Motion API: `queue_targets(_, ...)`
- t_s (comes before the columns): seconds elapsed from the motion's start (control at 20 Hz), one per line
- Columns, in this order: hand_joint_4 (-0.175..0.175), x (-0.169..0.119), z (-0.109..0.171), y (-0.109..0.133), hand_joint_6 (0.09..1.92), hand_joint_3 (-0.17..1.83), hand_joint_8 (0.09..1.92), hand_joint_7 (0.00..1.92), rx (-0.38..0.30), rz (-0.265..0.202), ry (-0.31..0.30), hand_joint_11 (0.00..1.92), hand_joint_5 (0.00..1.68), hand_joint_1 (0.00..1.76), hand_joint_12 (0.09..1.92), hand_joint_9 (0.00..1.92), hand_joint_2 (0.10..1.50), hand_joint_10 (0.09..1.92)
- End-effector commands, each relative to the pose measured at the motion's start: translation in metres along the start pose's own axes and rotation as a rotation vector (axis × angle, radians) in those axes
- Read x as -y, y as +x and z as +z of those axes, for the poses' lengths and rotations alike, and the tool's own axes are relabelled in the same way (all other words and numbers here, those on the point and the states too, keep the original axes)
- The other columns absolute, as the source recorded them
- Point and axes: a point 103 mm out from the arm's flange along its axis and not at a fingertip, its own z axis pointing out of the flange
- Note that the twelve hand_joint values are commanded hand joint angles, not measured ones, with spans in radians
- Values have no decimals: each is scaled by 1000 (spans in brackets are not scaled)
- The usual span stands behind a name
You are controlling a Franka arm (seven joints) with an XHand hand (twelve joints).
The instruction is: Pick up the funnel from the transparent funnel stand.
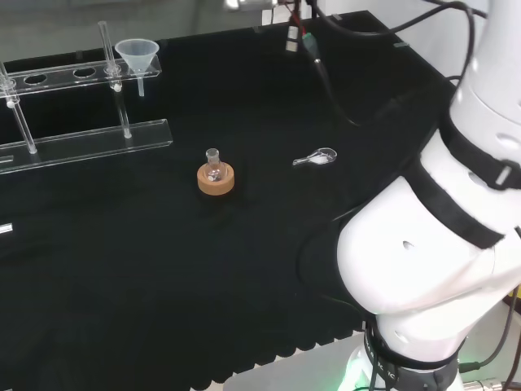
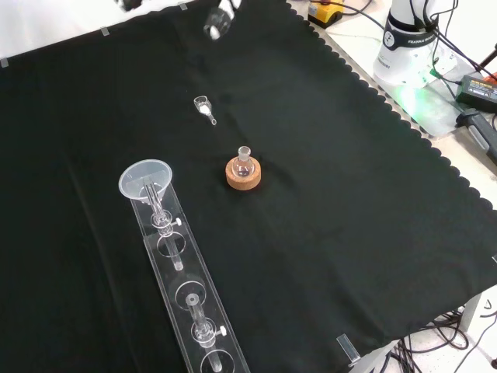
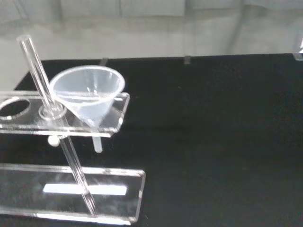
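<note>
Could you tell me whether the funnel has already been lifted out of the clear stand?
No, the funnel sits in the end hole of the transparent funnel stand, its stem hanging below the upper shelf.

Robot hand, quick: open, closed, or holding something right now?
Robot hand: cannot be told. The funnel sits in the funnel stand, not held.

Black-clothed bench (image 1: 163, 269): funnel stand (image 1: 81, 147), cork ring (image 1: 216, 181), small scoop (image 1: 316, 157).

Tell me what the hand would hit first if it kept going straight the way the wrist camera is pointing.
Probably the bare black cloth on the bench, beside the transparent funnel stand; depth is hard to judge.
</note>
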Motion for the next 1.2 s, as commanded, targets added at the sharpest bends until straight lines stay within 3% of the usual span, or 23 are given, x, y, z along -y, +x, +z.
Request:
queue_targets(0.05,7,-56,32,22,87,149,87,0,-67,-24,-85,0,0,166,1261,0,797,87)
queue_targets(0.45,1,-90,76,27,87,145,87,0,-115,-21,1,0,0,169,1270,0,801,87)
queue_targets(0.5,1,-93,79,29,87,145,87,0,-106,2,9,0,0,170,1271,0,801,87)
queue_targets(0.85,0,-113,99,48,87,142,87,0,-81,-56,81,0,0,171,1275,0,804,87)
queue_targets(1.2,-1,-125,117,63,87,140,87,0,-97,-74,147,0,0,169,1275,0,808,87)
